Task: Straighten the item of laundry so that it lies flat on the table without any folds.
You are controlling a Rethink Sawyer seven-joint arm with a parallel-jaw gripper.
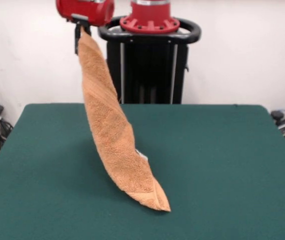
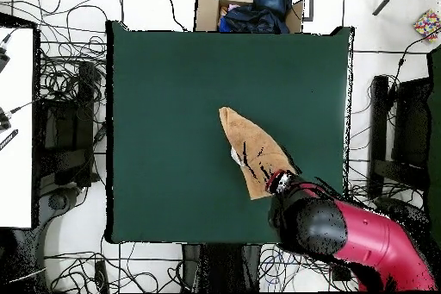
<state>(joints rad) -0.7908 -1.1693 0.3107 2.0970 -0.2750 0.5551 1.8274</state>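
My end effector, raised high above the table, is clenched on one end of the towel. I see the towel hanging below it as a slanted, folded strip, only its lower corner resting near mid-table.

My front camera sits across the table from the robot, a little above the top, looking at the pedestal at 12 o'clock. It stands close enough that the near table edge is cut off. My overhead camera hangs high, looking straight down, taking in the whole table and the floor around it, with the robot's arm at 5 o'clock. Both views share the tabletop, turned half round between them.
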